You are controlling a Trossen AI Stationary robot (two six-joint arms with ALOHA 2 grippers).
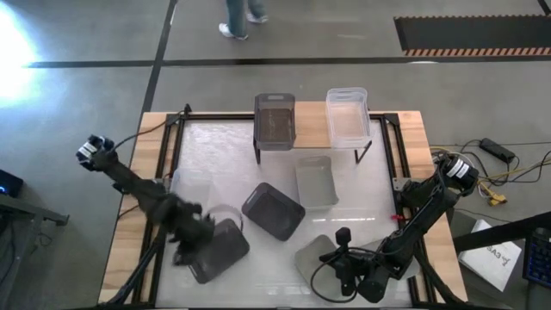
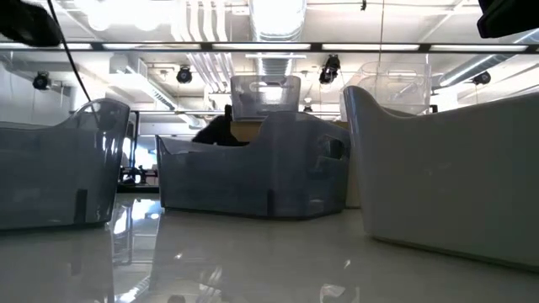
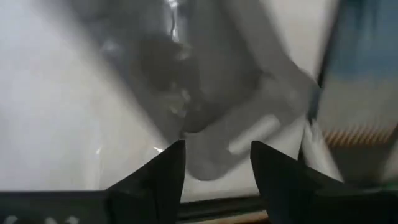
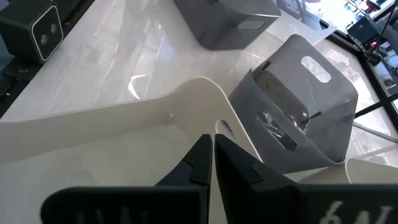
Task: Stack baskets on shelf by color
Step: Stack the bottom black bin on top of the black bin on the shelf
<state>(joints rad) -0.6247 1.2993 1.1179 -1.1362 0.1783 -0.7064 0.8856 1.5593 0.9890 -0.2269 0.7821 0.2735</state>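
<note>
Your table (image 1: 215,146) held scattered baskets; two sat on the shelf (image 1: 310,129). Left gripper (image 3: 216,163) stood open over a blurred dark basket (image 1: 217,251); right gripper (image 4: 212,163) was closed, light basket (image 4: 112,134) cropped.

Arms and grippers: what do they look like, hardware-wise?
Both arms are dark, jointed links with black cables trailing off the table. The left gripper has two black wedge-shaped fingers. The right gripper has matching black tapered fingers, with pale lettering on its body. Each arm's base carries a light-coloured fitting.
</note>
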